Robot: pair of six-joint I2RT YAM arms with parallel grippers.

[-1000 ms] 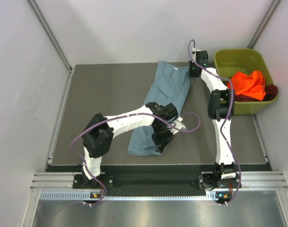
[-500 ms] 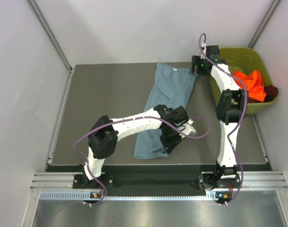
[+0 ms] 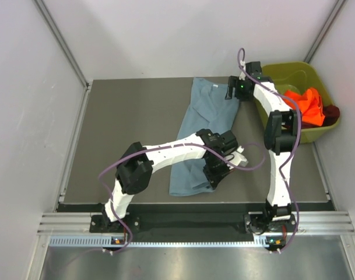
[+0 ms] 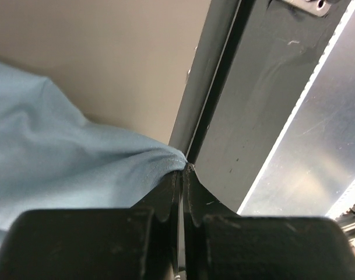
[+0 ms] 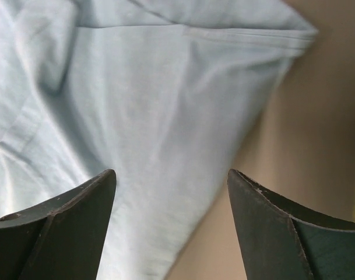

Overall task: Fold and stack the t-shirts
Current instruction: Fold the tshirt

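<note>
Near the front edge, left gripper [image 4: 182, 175] pinches the limp, light blue shirt [image 4: 60, 169] by its hem; right gripper [image 5: 170, 175] gapes over a far corner, seemingly the next hold.

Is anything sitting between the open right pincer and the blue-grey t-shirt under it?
Nothing visible does. The right pincer hangs open directly over the blue-grey t-shirt near its far corner, with only bare cloth below. The left pincer is shut on the shirt's near edge.

An olive-green plastic bin [image 3: 299, 76] sits at the far right edge of the dark grey table [image 3: 130, 128].
</note>
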